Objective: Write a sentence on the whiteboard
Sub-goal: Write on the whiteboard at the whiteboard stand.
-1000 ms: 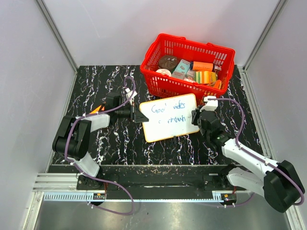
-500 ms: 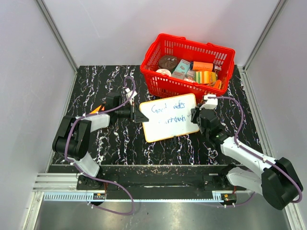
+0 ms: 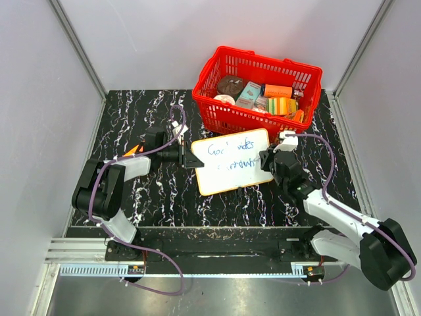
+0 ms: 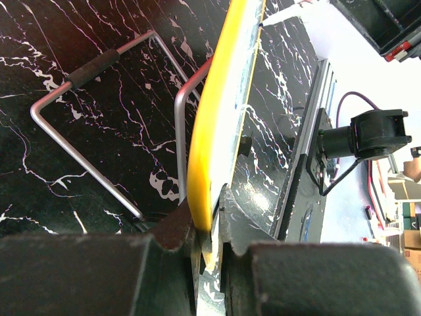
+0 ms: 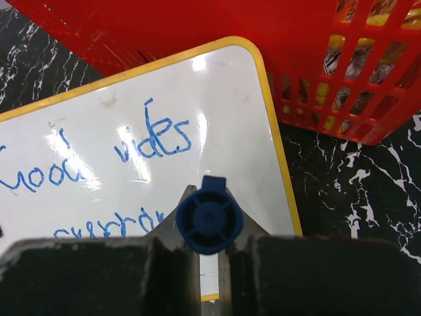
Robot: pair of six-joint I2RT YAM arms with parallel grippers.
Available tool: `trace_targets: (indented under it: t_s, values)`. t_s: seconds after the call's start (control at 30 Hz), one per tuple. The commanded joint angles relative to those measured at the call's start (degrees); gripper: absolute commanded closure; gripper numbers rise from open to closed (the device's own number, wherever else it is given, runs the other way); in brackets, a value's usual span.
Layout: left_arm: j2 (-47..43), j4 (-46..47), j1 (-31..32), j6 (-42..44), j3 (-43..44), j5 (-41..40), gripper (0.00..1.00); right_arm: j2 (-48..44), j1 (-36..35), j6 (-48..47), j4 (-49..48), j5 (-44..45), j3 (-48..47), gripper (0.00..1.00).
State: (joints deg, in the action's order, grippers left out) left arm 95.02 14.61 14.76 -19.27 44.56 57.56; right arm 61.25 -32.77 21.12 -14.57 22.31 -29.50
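The whiteboard, white with a yellow rim, lies tilted in front of the red basket. Blue lettering in two lines reads "Good" plus more words; it shows closer in the right wrist view. My left gripper is shut on the board's left edge; the left wrist view shows the yellow rim edge-on between the jaws. My right gripper is shut on a blue marker, seen end-on, over the board's right part at the end of the second line.
The red basket holds boxes and packets just behind the board, and its wall is close to my right gripper. A metal wire stand lies on the black marbled table under the board's left side. Grey walls enclose both sides.
My right gripper has shifted slightly left over the board, and the second line of blue lettering has grown longer. The left arm and the board have not moved.
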Motion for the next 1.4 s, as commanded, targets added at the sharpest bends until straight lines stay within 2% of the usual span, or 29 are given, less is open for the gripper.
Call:
trace_targets:
  t_s: [0.0,0.33,0.97,1.2,1.37]
  values:
    - [2.45,-2.66,1.58,6.96,-0.52,-8.96,1.0,-2.01,0.34,0.76,2.52,-1.3,1.81,1.0]
    - [2.36,-2.75,1.58,6.96,-0.44,-9.04,1.0,-3.51,0.34,0.59,4.02,-0.16,3.04,1.0]
    - [2.45,-2.75,1.58,6.96,-0.52,-9.04,1.0,-2.46,0.34,-0.82,2.53,3.98,-1.79,1.0]
    - [2.27,-2.66,1.58,6.96,-0.43,-8.96,1.0,-6.14,0.34,-1.35,2.18,3.62,-2.32,1.0]
    - [2.36,-2.75,1.58,6.96,-0.61,-8.96,1.0,-5.18,0.34,-2.49,1.74,5.46,-3.81,1.0]
